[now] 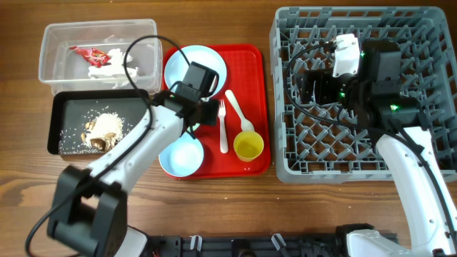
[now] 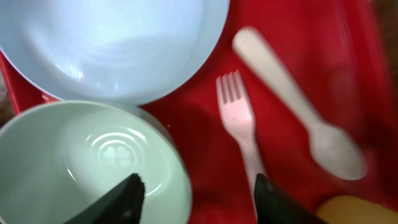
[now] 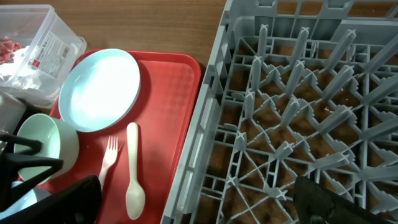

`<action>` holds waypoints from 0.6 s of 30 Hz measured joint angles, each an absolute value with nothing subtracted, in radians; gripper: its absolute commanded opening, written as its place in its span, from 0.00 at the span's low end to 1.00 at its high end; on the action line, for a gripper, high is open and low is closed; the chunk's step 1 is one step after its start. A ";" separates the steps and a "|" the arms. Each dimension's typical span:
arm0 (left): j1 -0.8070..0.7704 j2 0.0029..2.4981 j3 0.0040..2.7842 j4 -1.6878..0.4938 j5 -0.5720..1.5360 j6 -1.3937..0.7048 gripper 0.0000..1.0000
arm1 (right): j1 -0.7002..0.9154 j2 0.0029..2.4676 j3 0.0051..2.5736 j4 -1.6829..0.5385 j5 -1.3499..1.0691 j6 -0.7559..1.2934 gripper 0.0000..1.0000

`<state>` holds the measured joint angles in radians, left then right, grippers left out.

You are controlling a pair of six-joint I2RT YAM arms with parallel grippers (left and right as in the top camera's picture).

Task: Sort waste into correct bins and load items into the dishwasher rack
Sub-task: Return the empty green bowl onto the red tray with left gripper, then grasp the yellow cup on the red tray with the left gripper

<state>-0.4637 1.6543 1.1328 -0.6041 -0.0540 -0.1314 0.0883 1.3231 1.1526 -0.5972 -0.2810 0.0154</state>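
Note:
My left gripper (image 1: 201, 107) (image 2: 199, 193) is open low over the red tray, one finger above the inside of the greenish bowl (image 2: 93, 155) (image 3: 46, 143), the other past its rim. The light blue plate (image 1: 178, 64) (image 2: 112, 43) lies just beyond. The white fork (image 1: 223, 128) (image 2: 239, 118) and spoon (image 1: 239, 114) (image 2: 298, 106) lie to its right, near the yellow cup (image 1: 248, 145). A second blue bowl (image 1: 180, 155) sits at the tray's front. My right gripper (image 1: 308, 84) (image 3: 199, 199) is open and empty over the grey rack (image 1: 428, 43) (image 3: 298, 112).
The clear tub (image 1: 50, 43) at the back left holds the red wrapper (image 1: 91, 54) and the white napkin (image 1: 114, 68). The black tray (image 1: 64, 114) in front of it holds food scraps (image 1: 107, 128). The red serving tray (image 1: 257, 71) lies between the bins and the rack.

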 measured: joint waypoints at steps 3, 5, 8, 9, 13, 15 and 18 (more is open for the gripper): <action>-0.464 1.588 1.153 -0.632 0.017 -0.132 0.66 | 0.088 1.323 1.153 -0.597 -0.281 0.015 1.00; -0.464 1.579 1.153 -0.657 0.082 -0.132 0.66 | 0.088 1.323 1.153 -0.597 -0.281 0.035 1.00; -0.464 1.579 1.153 -0.700 0.213 -0.134 0.63 | 0.088 1.323 1.153 -0.597 -0.281 0.084 1.00; -0.465 1.579 1.153 -0.715 0.251 -0.135 0.64 | 0.088 1.323 1.153 -0.597 -0.281 0.094 1.00; -0.507 1.583 1.153 -0.756 0.356 -0.159 0.65 | 0.088 1.323 1.153 -0.598 -0.281 0.113 1.00; -0.544 1.600 1.154 -0.767 0.380 -0.186 0.60 | 0.088 1.323 1.153 -0.597 -0.281 0.114 1.00; -0.564 1.665 1.154 -0.781 0.391 -0.222 0.35 | 0.088 1.323 1.153 -0.598 -0.281 0.117 1.00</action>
